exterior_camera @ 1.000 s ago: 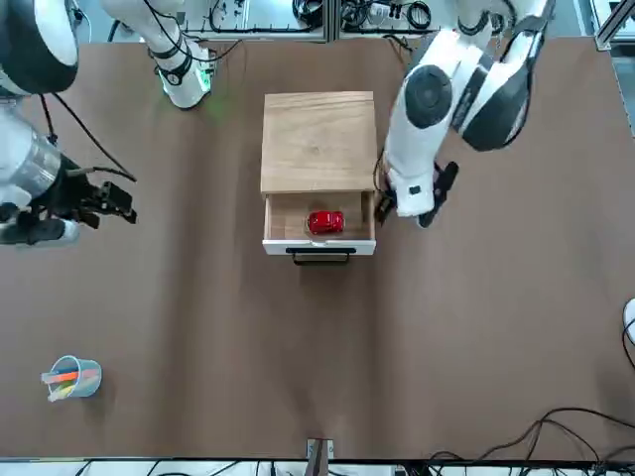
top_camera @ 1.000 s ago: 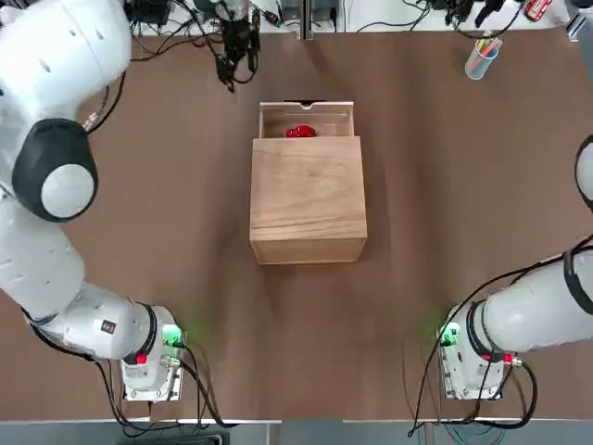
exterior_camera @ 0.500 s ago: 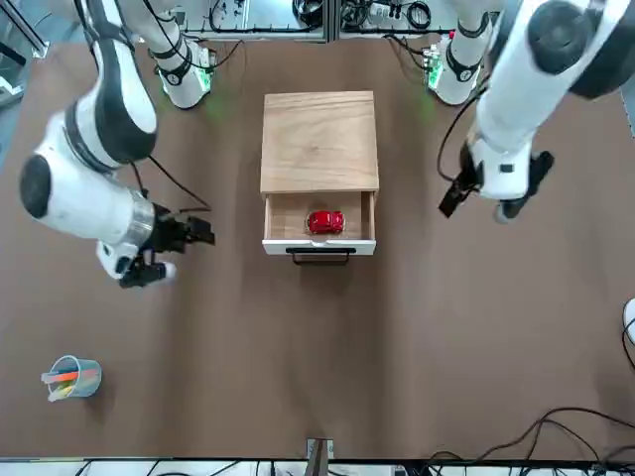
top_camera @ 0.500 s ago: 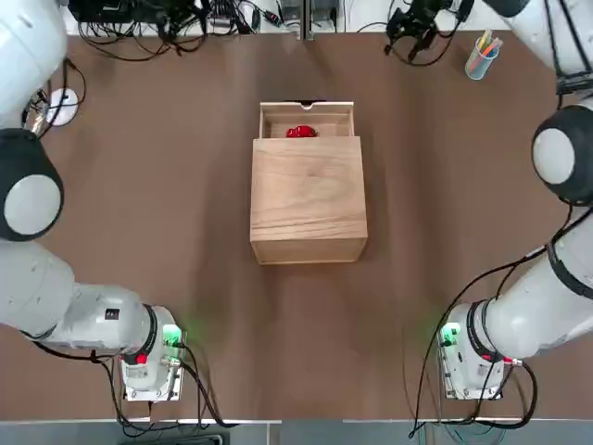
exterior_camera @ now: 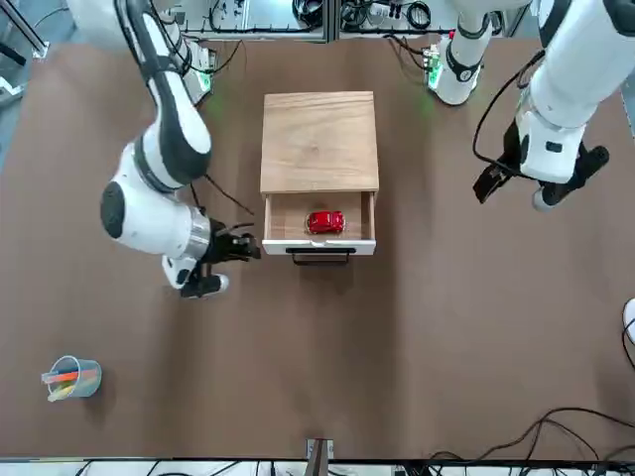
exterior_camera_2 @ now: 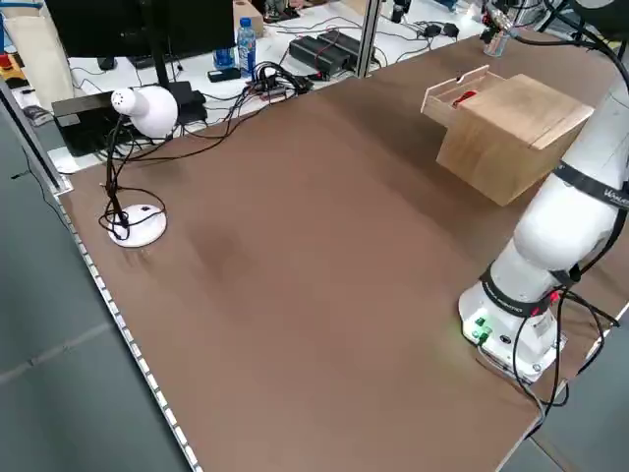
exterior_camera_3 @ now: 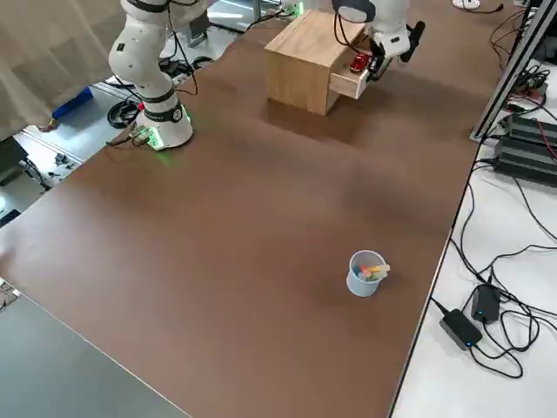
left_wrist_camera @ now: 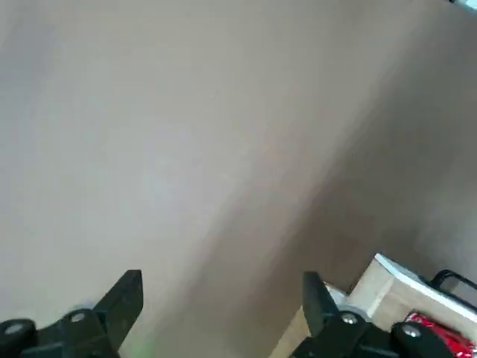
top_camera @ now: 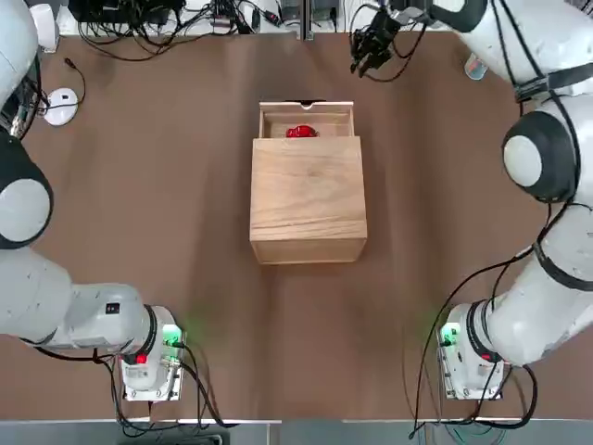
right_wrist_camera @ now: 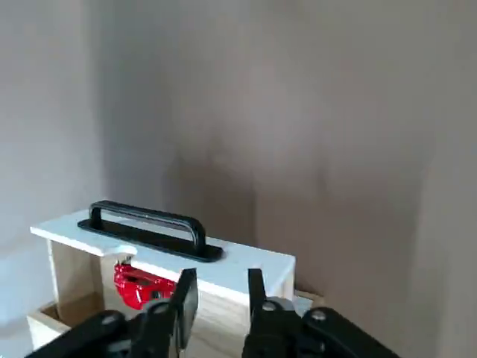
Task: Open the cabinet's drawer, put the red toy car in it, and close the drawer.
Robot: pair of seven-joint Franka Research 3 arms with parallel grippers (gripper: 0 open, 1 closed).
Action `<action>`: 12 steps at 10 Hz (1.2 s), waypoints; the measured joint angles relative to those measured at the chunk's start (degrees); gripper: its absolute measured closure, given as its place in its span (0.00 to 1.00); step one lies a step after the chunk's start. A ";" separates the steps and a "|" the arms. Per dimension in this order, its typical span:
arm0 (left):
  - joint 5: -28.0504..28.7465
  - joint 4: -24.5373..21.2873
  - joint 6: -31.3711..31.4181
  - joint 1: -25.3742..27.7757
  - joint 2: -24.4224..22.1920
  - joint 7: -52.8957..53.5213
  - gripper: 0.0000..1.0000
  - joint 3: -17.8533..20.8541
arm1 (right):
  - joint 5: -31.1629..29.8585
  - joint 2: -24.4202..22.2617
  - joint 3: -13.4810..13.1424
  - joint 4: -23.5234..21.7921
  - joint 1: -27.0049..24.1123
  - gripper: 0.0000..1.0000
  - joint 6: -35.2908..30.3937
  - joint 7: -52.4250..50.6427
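The cabinet (top_camera: pixel 306 199) stands mid-table with its drawer (top_camera: pixel 306 115) pulled out toward the far side. Inside the drawer lies the red toy car (top_camera: pixel 299 132), also seen in the front view (exterior_camera: pixel 325 222). My right gripper (exterior_camera: pixel 248 248) hovers low beside the drawer's front corner, near the dark handle (right_wrist_camera: pixel 149 227). Its fingers (right_wrist_camera: pixel 184 298) are open by a narrow gap, with nothing between them. My left gripper (exterior_camera: pixel 541 178) hangs open and empty, well off to the cabinet's other side. The left wrist view shows the drawer corner (left_wrist_camera: pixel 402 287) at a distance.
A blue cup of pens (exterior_camera: pixel 71 378) stands near the far edge on the right arm's side. A white device on a round base stands at the far left. Cables and gear line the table's far edge (top_camera: pixel 185 19).
My right gripper has swung in from the far right to the drawer's front corner and its fingers have narrowed. The left gripper has moved away from the cabinet. Drawer and car have not moved.
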 joint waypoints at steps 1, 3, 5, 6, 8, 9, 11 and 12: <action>-0.52 0.38 0.00 1.21 -0.34 5.38 0.03 0.87 | 1.35 0.98 -0.01 0.03 0.93 0.73 1.01 0.25; -1.08 1.87 -2.59 1.03 -0.57 14.02 0.03 4.99 | 3.00 2.93 -0.03 0.16 1.87 0.79 3.69 0.33; -1.17 3.18 -4.74 -3.06 -0.58 23.86 0.01 11.83 | 3.29 4.56 -0.03 0.49 2.18 0.83 4.14 0.32; -1.83 3.28 -5.52 -3.90 -0.68 27.84 0.02 13.87 | 3.44 5.25 -0.03 0.68 2.31 0.89 4.43 0.32; -2.85 3.26 -6.12 -4.86 -0.69 34.20 0.07 16.03 | 3.55 6.29 -0.04 1.03 2.36 0.98 4.59 0.34; -2.90 3.26 -6.16 -5.00 -0.67 35.43 0.02 16.43 | 3.60 6.59 -0.04 1.10 2.42 0.98 4.60 0.34; -4.25 3.23 -6.17 -4.99 -0.37 36.66 0.00 16.81 | 4.09 6.88 0.00 1.25 2.90 0.98 4.60 0.34; -5.02 3.19 -6.18 -5.00 0.10 36.94 0.01 16.75 | 4.68 6.90 0.00 1.29 3.26 0.98 4.55 0.34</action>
